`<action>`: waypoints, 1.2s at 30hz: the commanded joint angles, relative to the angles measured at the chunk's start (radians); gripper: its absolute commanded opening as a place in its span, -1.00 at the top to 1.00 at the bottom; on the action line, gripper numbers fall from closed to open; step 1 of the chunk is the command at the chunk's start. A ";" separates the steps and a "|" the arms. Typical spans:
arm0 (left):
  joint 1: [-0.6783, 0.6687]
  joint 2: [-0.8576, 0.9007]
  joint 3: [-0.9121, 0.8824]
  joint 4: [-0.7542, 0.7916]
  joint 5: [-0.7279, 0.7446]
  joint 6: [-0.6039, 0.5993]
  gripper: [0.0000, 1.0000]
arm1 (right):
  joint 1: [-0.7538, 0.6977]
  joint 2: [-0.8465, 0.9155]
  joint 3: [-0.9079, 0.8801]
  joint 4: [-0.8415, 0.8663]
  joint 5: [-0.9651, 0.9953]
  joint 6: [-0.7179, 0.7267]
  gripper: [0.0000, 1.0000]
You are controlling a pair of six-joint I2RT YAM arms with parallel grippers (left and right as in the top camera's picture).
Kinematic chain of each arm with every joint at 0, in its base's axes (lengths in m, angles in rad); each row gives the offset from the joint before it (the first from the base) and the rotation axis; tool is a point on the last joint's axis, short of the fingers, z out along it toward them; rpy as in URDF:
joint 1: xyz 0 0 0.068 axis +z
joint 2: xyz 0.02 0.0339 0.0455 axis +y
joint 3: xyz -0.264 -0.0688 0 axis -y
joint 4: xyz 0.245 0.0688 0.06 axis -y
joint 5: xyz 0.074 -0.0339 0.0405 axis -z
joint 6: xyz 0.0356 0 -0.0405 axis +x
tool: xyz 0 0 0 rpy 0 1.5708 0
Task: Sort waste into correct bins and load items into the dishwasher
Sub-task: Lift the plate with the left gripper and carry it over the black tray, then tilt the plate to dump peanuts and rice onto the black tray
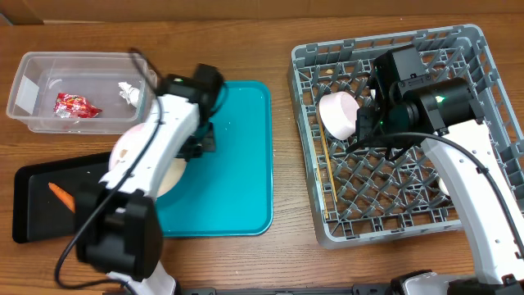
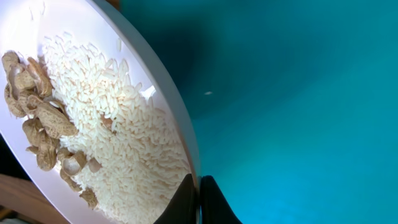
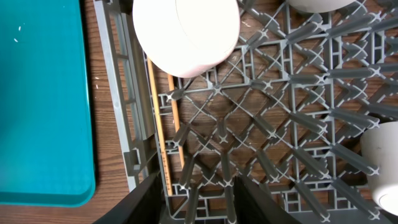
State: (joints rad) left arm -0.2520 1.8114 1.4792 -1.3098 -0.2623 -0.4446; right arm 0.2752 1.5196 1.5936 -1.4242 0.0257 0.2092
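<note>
From overhead, the left gripper (image 1: pixel 195 147) sits at the rim of a round white plate (image 1: pixel 124 150) at the left edge of the large teal plastic tray (image 1: pixel 237 164). Out past the plate are a flat black rectangular tray (image 1: pixel 33 205) holding an orange carrot (image 1: pixel 59 194), and a clear rectangular plastic tub (image 1: pixel 82 56) holding a crumpled red snack wrapper (image 1: pixel 75 105) and a small white tissue (image 1: pixel 127 92). The right gripper (image 1: pixel 363 123) hangs over the square grey plastic dish rack (image 1: pixel 483 49), just beside a round white bowl (image 1: pixel 337 115).

In the left wrist view, the dark fingers (image 2: pixel 214 202) are pinched together on the plate's rim. White rice crumbs (image 2: pixel 118 124) and peanut shells (image 2: pixel 37 106) lie on the plate ahead of them.

In the right wrist view, the fingers (image 3: pixel 146 199) stand apart with only rack pegs between them. Two thin wooden chopsticks (image 3: pixel 158 124) lie ahead to the left, and the bowl is beyond them.
</note>
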 commanded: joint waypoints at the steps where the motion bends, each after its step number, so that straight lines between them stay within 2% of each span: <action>1: 0.105 -0.123 0.028 -0.006 0.057 0.028 0.92 | -0.003 0.001 0.009 0.005 -0.004 -0.001 0.18; 13: 0.484 -0.145 0.028 0.049 0.351 0.224 0.92 | -0.003 0.001 0.009 0.005 -0.005 0.000 0.18; 22: 0.606 -0.145 0.028 0.082 0.554 0.321 0.92 | -0.002 0.001 0.009 0.004 -0.005 0.000 0.18; 28: 0.662 -0.145 0.028 0.072 0.584 0.355 0.92 | -0.003 0.001 0.009 0.005 -0.005 0.000 0.18; 31: 0.721 -0.145 0.028 0.056 0.774 0.453 0.92 | -0.003 0.001 0.009 0.005 -0.004 -0.001 0.18; 36: 0.788 -0.145 0.017 0.038 0.884 0.511 0.92 | -0.003 0.001 0.009 0.005 -0.004 0.000 0.18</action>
State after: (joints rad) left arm 0.5060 1.6848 1.4822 -1.2579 0.4999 -0.0143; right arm 0.2756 1.5196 1.5936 -1.4242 0.0250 0.2089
